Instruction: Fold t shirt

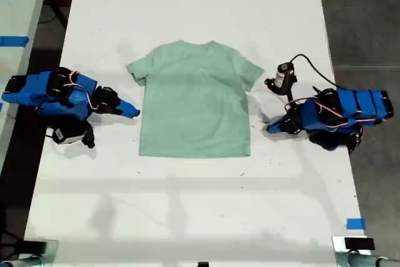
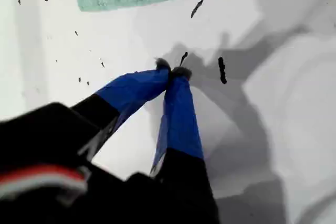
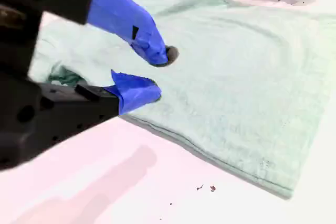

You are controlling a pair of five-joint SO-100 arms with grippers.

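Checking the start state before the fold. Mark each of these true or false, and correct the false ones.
1. The t shirt lies flat and unfolded on the table. True.
2. My first gripper is shut on the t shirt. False: it is shut on nothing, with its tips over bare table beside the shirt.
3. My second gripper is open at the shirt's edge. True.
4. Both sleeves are folded in over the chest. False: the sleeves are spread out to either side.
5. The two arms stand on the same side of the shirt. False: one is at the exterior view's left, the other at its right.
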